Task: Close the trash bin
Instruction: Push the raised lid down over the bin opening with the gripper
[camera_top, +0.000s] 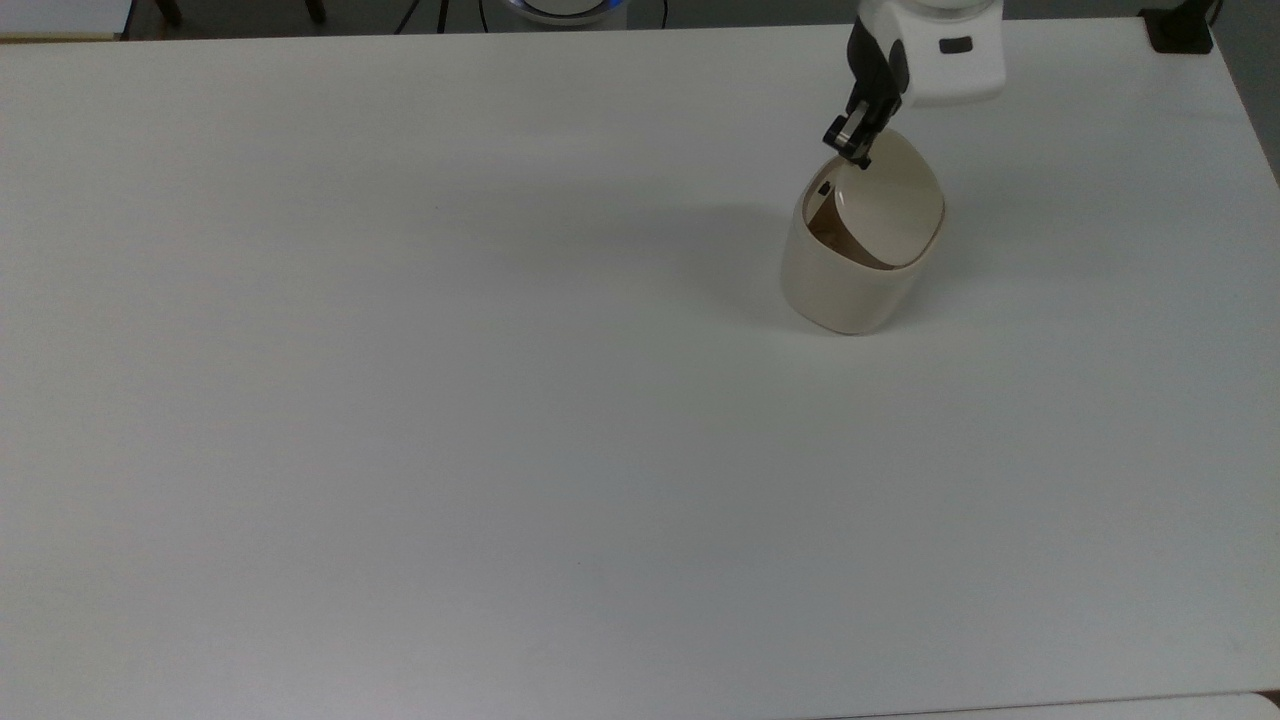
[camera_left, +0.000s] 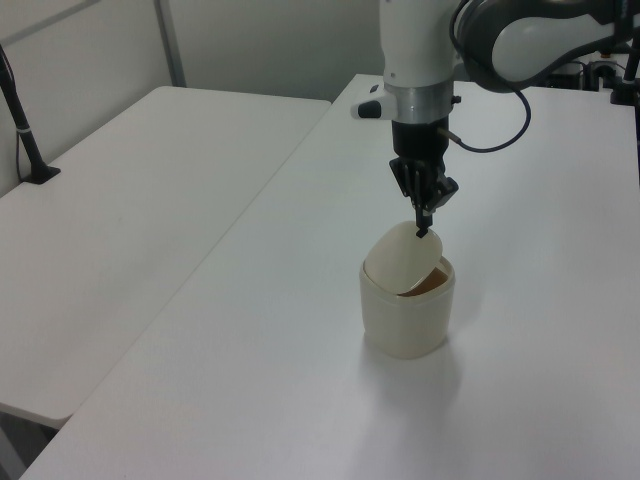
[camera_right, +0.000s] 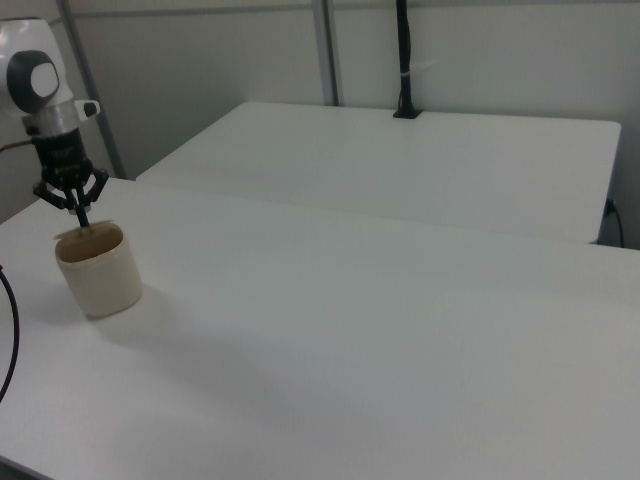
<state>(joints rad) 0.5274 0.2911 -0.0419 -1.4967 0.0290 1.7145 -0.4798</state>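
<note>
Top view: the gripper (camera_top: 852, 150), fingers together and holding nothing, bears on the lid (camera_top: 890, 215) at its 10 o'clock edge, pressing it toward the bin (camera_top: 845, 285) rim.

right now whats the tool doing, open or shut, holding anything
Tool: shut, fingertips together, holding nothing; its tip presses on the free edge of the lid of the trash bin, which is tilted, partly closed.
</note>
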